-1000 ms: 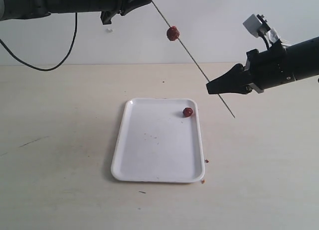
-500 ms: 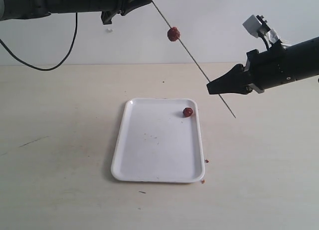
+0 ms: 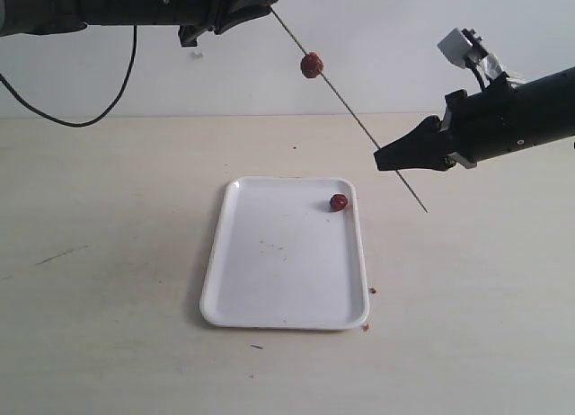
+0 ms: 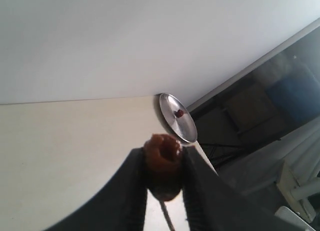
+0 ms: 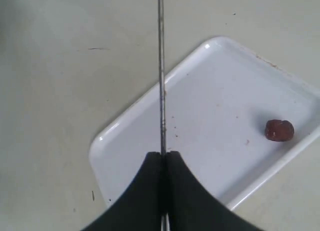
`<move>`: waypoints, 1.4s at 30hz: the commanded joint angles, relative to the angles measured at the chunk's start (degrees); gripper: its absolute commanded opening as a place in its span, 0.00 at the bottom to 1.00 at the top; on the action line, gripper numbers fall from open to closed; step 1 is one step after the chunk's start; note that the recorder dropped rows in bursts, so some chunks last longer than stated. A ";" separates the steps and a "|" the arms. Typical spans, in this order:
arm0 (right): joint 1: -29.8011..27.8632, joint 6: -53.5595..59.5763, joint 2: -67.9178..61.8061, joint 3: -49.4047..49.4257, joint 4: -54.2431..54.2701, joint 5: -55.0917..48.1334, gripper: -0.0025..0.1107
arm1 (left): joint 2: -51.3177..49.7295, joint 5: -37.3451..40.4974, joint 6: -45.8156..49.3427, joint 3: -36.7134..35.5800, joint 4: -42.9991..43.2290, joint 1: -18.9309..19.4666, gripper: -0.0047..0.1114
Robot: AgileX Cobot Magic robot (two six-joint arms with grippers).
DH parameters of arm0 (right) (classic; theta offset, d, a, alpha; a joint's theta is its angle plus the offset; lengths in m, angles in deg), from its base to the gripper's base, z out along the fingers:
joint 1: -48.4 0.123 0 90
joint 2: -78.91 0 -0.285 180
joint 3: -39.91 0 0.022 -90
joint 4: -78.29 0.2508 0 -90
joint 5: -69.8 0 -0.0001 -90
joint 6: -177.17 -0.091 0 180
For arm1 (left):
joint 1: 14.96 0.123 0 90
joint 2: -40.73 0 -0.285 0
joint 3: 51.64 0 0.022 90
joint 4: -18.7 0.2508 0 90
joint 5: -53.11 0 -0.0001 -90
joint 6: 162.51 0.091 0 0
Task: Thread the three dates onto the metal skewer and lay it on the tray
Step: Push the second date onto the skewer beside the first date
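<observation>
The metal skewer [image 3: 359, 123] hangs slanted in the air above the table. My left gripper [image 3: 268, 2] is at its upper end, shut on a date [image 4: 162, 166] with the rod [image 4: 167, 218] passing through it. That date is hidden in the exterior view. A second date [image 3: 311, 65] sits threaded a little way down the skewer. My right gripper [image 3: 379, 160] is shut on the skewer [image 5: 161, 66] near its lower tip. The third date [image 3: 338, 201] lies loose at the far right corner of the white tray [image 3: 269, 280], also seen from the right wrist [image 5: 278, 130].
Brown crumbs [image 3: 368, 291] lie on the table by the tray's right rim and near corner. A dark cable [image 3: 90, 119] loops down from the left arm. In the left wrist view, a shiny round metal dish [image 4: 184, 127] with a small red-brown bit sits near the table's edge.
Almost nothing: the skewer with its threaded date has shifted very slightly, and both grippers keep their hold.
</observation>
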 commanded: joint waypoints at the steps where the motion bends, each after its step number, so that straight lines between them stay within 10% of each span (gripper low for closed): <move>1: 0.01 1.23 0.16 0.06 1.47 -0.74 0.02 | 0.40 -0.98 0.20 0.10 -1.42 -0.02 0.24; 29: 0.01 1.64 0.16 0.06 3.17 1.03 0.02 | 0.40 1.84 0.20 0.10 -2.77 -0.45 0.24; 42: 0.01 3.59 0.16 0.06 10.51 1.15 0.02 | 0.40 1.62 0.20 0.10 3.10 -7.21 0.24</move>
